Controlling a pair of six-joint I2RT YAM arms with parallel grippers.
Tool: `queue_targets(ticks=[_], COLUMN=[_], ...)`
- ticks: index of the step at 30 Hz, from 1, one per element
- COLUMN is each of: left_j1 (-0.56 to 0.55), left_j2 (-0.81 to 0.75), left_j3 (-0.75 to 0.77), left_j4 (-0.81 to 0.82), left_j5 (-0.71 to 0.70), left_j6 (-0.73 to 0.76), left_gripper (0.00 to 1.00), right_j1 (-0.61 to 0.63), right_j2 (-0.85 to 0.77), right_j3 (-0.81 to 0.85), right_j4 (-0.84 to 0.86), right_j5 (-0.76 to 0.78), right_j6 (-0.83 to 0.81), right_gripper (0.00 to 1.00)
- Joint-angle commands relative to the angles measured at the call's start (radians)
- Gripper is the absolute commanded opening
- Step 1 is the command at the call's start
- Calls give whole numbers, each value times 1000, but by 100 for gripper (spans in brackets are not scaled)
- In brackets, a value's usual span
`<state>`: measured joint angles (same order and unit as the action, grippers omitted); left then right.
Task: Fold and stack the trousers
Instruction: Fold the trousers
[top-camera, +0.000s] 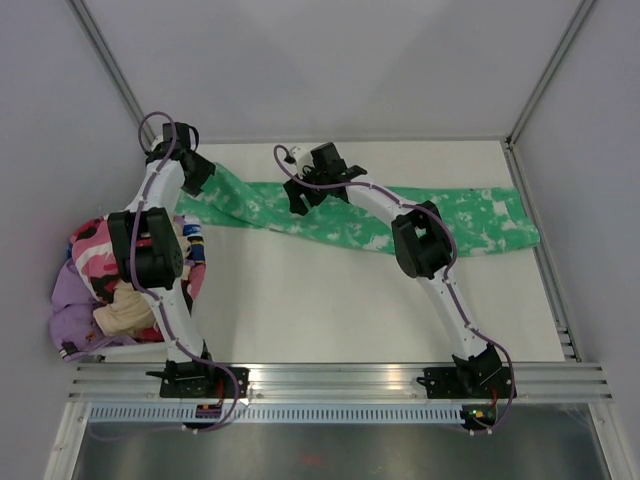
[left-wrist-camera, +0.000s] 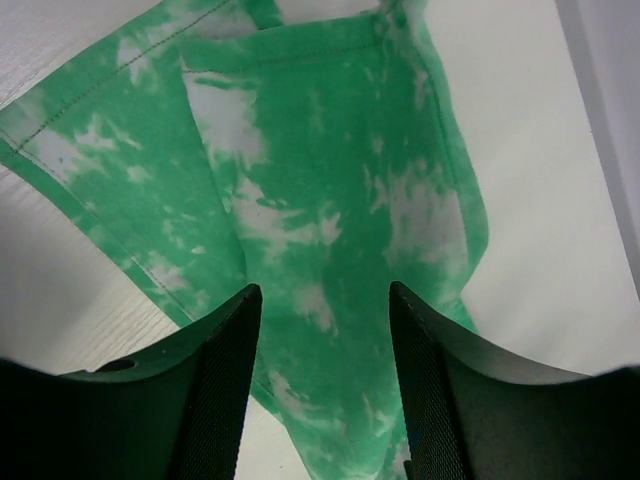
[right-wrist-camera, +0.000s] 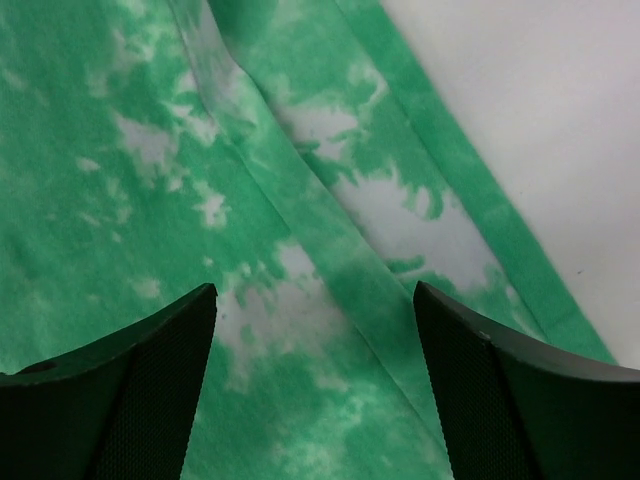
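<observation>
Across the table (top-camera: 330, 300) — trousers (top-camera: 470, 225), lengthwise left-right

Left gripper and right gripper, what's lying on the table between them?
A stretch of the trousers, spread on the table, runs from the left gripper to the right gripper. Nothing else lies there. The top external view shows it.

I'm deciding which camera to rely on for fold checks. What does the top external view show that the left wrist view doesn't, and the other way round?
Only the top external view: the trousers stretched full length across the far side of the table, both arms, and a pile of mixed clothes at the left edge. Only the left wrist view: the hem stitching up close, and the left gripper open over the fabric, with nothing between its fingers. Both: green-and-white mottled fabric lying on the white table.
</observation>
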<state>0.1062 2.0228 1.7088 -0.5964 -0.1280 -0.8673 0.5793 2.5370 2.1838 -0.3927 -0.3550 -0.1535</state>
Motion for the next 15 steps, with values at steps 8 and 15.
queue_targets(ticks=[8,15], left_j1=[72,82], left_j2=[-18,31], left_j3=[-61,-55], left_j4=[-28,-36], left_j5=[53,22], left_j6=[-55,-114], left_gripper=[60,54], right_j1=[-2,-2], right_j2=[52,19], right_j3=[33,45], right_j4=[55,75], right_j5=[120,125], right_j6=[-37,-11], right_gripper=[55,15])
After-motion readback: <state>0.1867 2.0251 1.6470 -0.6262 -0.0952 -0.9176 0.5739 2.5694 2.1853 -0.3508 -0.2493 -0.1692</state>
